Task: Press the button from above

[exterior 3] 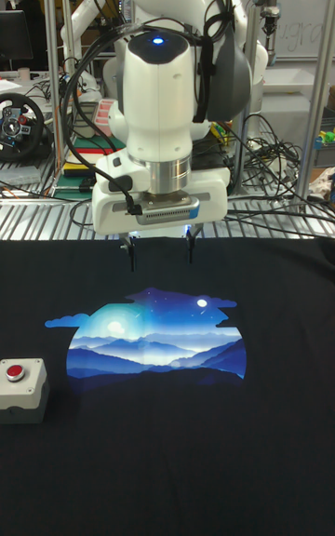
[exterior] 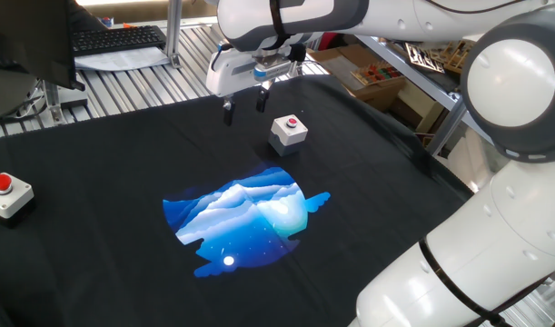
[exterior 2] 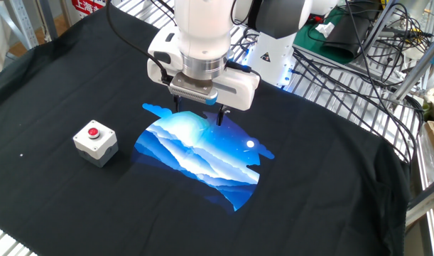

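The button is a small red disc on top of a light-grey cube box with a dark base, standing on the black cloth. It also shows in the other fixed view as the button and at the left of the tall fixed view as the button. My gripper hangs above the cloth, to the left of the box and apart from it. In the other fixed view the gripper hovers over the blue print, well right of the button. Its fingers point down and stand open with nothing between them, as the tall fixed view of the gripper shows.
A blue mountain print lies mid-cloth. A flatter white box with a red dome button sits at the cloth's far left edge. A keyboard lies on the slatted table behind. Cables and a metal frame border the cloth's far side.
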`<control>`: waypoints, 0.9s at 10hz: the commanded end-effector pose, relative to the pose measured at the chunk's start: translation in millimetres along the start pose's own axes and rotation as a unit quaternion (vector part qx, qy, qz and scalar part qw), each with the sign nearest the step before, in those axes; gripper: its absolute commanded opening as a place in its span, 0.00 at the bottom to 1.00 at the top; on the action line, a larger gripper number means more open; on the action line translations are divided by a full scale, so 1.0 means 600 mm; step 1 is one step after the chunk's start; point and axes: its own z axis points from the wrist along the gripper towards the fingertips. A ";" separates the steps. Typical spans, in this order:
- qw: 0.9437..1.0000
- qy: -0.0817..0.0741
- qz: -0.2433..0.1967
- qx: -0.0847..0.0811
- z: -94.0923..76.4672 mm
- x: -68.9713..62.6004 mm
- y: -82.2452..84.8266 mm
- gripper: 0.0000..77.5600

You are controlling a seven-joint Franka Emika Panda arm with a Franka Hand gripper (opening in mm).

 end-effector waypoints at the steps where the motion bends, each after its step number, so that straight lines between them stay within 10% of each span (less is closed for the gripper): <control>1: 1.000 -0.013 0.016 0.006 -0.005 0.012 -0.017 1.00; 9: 1.000 -0.012 0.023 0.004 -0.015 0.001 -0.032 1.00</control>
